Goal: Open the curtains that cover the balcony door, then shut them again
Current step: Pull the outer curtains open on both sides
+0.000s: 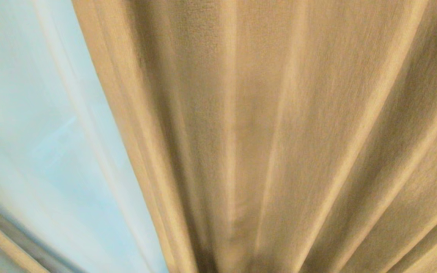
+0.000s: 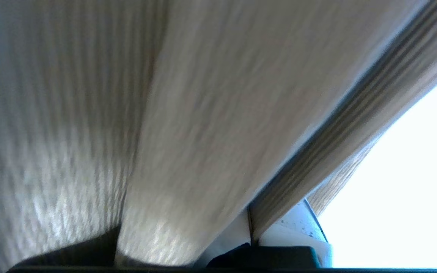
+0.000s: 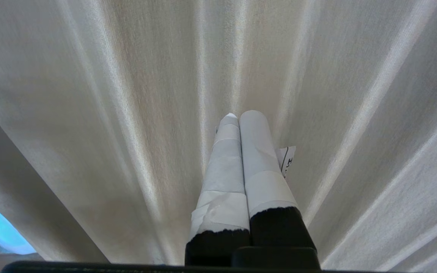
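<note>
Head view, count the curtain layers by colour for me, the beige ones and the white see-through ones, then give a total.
Beige opaque drapes: 2
White see-through sheer: 1
Total: 3

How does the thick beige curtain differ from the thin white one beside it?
The beige curtain is opaque with a visible weave and blocks the light; the white sheer lets pale blue daylight through. The beige curtain falls in deep, shadowed folds, the white sheer in faint, soft ones. In the head view the beige curtain fills most of the picture, the white sheer only its left. Both hang in long pleats.
</note>
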